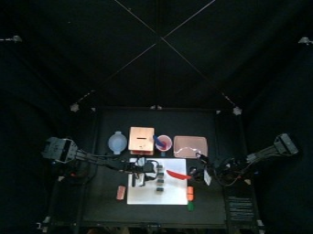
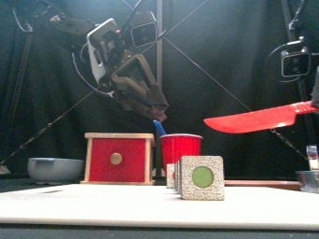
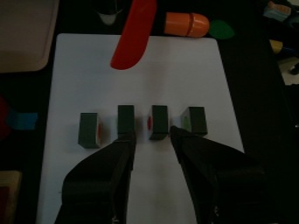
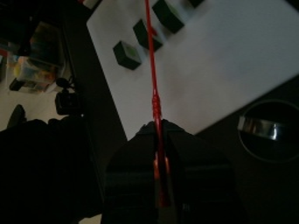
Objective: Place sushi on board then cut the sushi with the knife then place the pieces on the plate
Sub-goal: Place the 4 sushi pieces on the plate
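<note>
Red knife (image 4: 149, 70) in right fingers (image 4: 131, 175); sushi pieces (image 3: 125, 124) beyond spread left fingers (image 3: 111, 171).

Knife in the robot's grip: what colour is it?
The knife is red, clearest in the front view.

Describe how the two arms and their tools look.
Both arms, left arm and right arm, are black jointed links. The left tool has two broad black jaws tapering to tips; from outside they look grey, under a silver cross-plate. The right tool shows dark too.
</note>
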Controlling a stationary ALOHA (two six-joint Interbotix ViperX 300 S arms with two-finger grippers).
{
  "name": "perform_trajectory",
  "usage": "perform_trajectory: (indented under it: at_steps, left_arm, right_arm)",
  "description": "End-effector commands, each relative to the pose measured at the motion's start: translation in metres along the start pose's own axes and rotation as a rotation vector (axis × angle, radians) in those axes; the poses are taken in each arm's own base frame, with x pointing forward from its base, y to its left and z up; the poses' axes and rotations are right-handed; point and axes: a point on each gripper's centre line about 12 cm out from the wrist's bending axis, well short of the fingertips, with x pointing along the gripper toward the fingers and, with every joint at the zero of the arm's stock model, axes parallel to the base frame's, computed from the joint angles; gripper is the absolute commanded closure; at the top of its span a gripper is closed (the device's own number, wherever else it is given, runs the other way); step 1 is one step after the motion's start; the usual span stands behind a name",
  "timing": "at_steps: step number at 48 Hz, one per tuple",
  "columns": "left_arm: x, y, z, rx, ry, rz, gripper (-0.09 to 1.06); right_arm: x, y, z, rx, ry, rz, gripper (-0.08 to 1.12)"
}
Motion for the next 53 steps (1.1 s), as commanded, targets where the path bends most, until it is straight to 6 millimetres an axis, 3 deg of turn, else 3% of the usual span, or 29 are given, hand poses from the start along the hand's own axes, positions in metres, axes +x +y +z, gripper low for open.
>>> perform_trajectory:
  at_steps: [1, 24, 36, 43, 53]
  left_arm:
    - [-0.006, -0.001, 0.016, 0.001, -0.054, -0.003, 0.21]
    - [0.002, 0.001, 0.007, 0.000, -0.025, 0.001, 0.21]
    - [0.003, 0.001, 0.005, -0.002, -0.019, 0.002, 0.21]
    - [0.003, 0.001, 0.003, -0.002, -0.014, 0.002, 0.21]
    - [0.003, 0.001, 0.004, 0.000, -0.016, 0.002, 0.21]
  right_arm:
    - [-0.002, 0.000, -0.008, 0.011, 0.026, -0.002, 0.67]
    - [-0.013, -0.008, -0.032, 0.053, 0.103, -0.173, 0.53]
    - [-0.014, -0.009, -0.029, 0.058, 0.087, -0.207, 0.38]
    - [-0.016, 0.004, -0.023, 0.044, 0.075, -0.180, 0.31]
    - [-0.023, 0.021, -0.010, -0.024, 0.072, -0.185, 0.30]
